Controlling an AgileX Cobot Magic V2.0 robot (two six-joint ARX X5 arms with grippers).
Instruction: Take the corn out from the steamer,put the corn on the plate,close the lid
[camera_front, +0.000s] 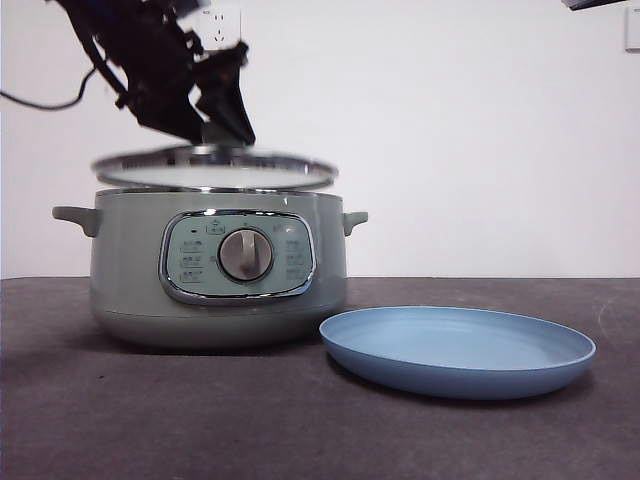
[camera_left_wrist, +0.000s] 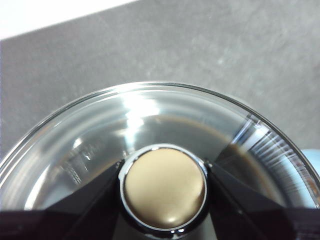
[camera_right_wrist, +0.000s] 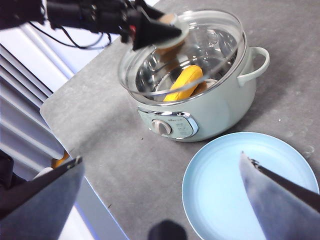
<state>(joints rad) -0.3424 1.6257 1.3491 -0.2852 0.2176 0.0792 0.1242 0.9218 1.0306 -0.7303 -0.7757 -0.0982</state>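
Observation:
The pale green steamer (camera_front: 130, 270) stands left of centre with the light-blue plate (camera_front: 460, 350) beside it on the right. The glass lid (camera_front: 215, 170) hangs slightly tilted, just above the pot's rim. My left gripper (camera_front: 215, 125) comes down from the upper left and is shut on the lid's knob (camera_left_wrist: 165, 187). In the right wrist view the yellow corn (camera_right_wrist: 184, 83) lies inside the steamer (camera_right_wrist: 220, 107), seen through the raised lid (camera_right_wrist: 200, 45). My right gripper (camera_right_wrist: 161, 157) is open and holds nothing, high above the near side of the plate (camera_right_wrist: 220, 185).
The dark grey table (camera_front: 200, 420) runs across the front. A wall socket (camera_front: 220, 25) and a black cable (camera_front: 40, 103) sit behind the left arm. The right arm shows only as a dark tip (camera_front: 595, 4) at the top right corner. The table's edge (camera_right_wrist: 75, 145) lies left of the pot.

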